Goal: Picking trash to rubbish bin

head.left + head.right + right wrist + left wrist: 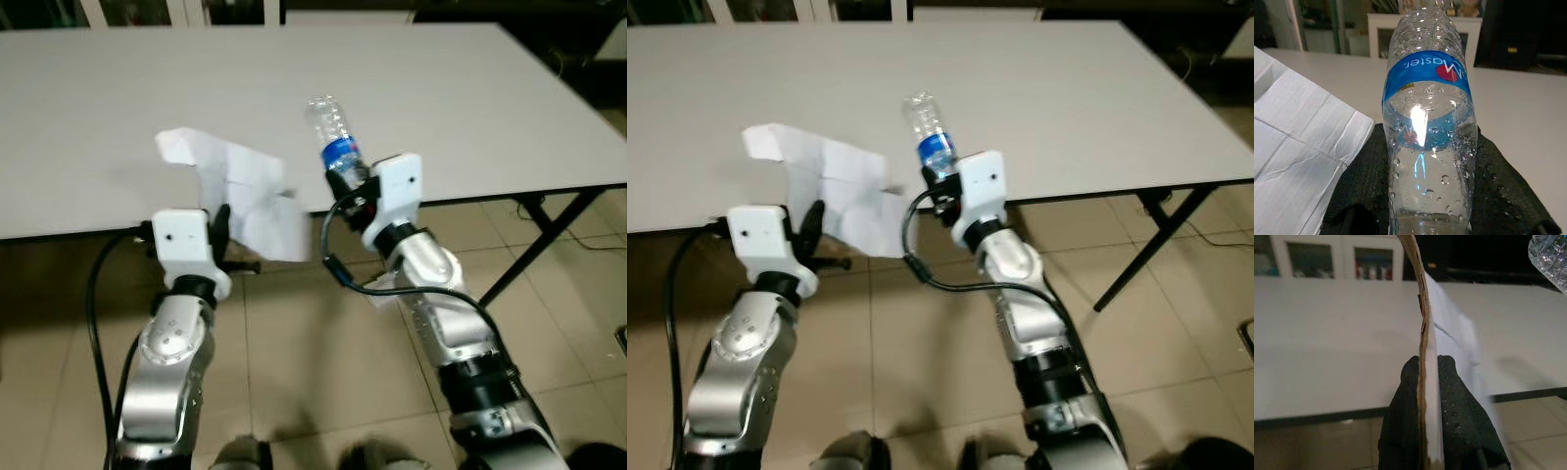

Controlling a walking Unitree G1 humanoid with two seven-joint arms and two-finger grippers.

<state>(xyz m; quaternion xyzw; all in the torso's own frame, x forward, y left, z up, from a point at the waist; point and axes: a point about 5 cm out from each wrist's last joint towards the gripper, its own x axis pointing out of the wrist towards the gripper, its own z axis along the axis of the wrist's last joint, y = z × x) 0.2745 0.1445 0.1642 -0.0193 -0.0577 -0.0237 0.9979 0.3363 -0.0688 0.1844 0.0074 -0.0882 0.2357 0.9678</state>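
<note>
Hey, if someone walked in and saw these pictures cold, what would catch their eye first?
Most likely the clear plastic bottle with its blue label, gripped near its lower end by the right gripper and poking up over the near edge of the white table. Next, the creased white paper pinched edge-on between the left gripper fingers, just left of the bottle.

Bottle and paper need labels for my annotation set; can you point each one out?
plastic bottle (1427,147): right wrist view, clear body below the blue label.
crumpled white paper (240,191): left eye view, middle of the creased sheet.
</note>
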